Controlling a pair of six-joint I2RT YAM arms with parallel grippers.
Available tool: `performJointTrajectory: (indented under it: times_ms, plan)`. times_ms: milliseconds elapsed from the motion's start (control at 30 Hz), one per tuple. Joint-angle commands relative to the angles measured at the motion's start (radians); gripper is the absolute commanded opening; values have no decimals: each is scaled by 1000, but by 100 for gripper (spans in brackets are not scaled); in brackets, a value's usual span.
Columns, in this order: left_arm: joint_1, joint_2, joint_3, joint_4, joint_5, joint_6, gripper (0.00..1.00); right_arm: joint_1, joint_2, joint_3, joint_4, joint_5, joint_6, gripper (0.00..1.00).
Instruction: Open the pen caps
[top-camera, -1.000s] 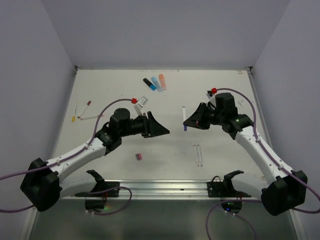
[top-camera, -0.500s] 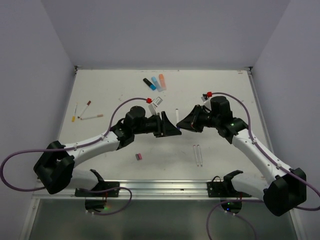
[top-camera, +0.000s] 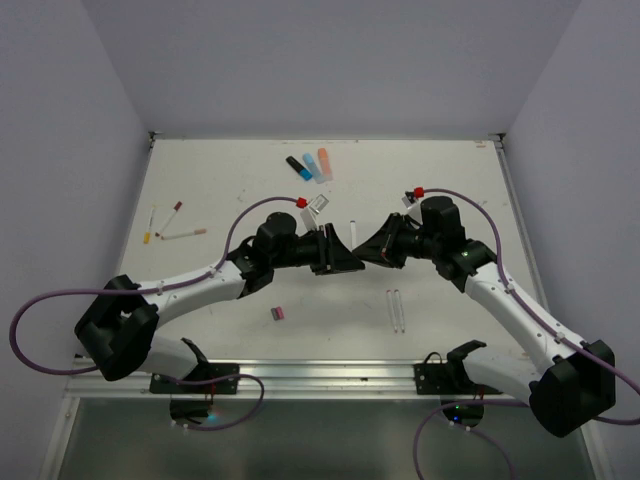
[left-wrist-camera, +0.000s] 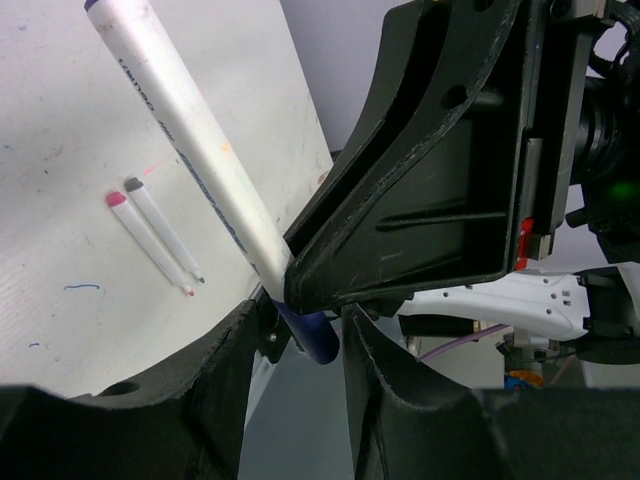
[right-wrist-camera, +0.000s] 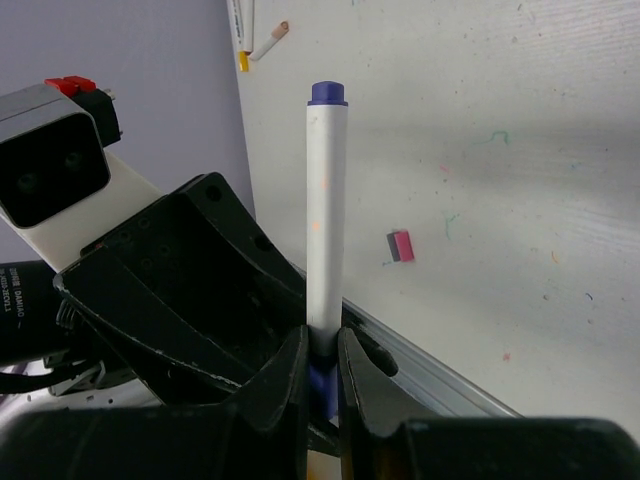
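1. Top external view shows the left gripper and the right gripper meeting nose to nose above the middle of the white table, with a thin white pen barrel between them.
2. Right wrist view: the right gripper is clamped on the barrel near its lower end, just above the dark blue-purple plastic cap.
3. Left wrist view: the left gripper straddles that cap, its jaws near either side; whether they already pinch it I cannot tell.
4. Step in hand, as I judge it: seating the left fingers on the cap. Next comes a firm pinch and a straight pull along the barrel.
5. Risk: the two gripper bodies crowd each other, leaving little room to pull.
6. Elsewhere lie two thin pens near the front, a small pink-and-grey piece, chunky black, blue and salmon markers at the back, and more thin pens at the left.
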Motion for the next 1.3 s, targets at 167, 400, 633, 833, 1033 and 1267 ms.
performJointTrajectory:
  times_ms: [167,400,633,833,1033,1267]
  plan:
    - [-20,3,30,67,-37,-31,31,15,-27,-6,13,-21,5,0]
    - [-22,0,21,84,-19,-39,0,15,-5,22,-4,-35,-31,0]
    - [-23,-20,-28,141,37,-40,0,15,53,72,-22,-58,-97,23]
    - [-23,-37,-94,274,109,-102,0,15,88,77,18,-94,-108,8]
    - [-22,7,-159,710,289,-264,0,15,49,5,215,-198,-79,0]
    - [-22,176,-240,1567,278,-706,0,9,-14,-90,647,-263,55,0]
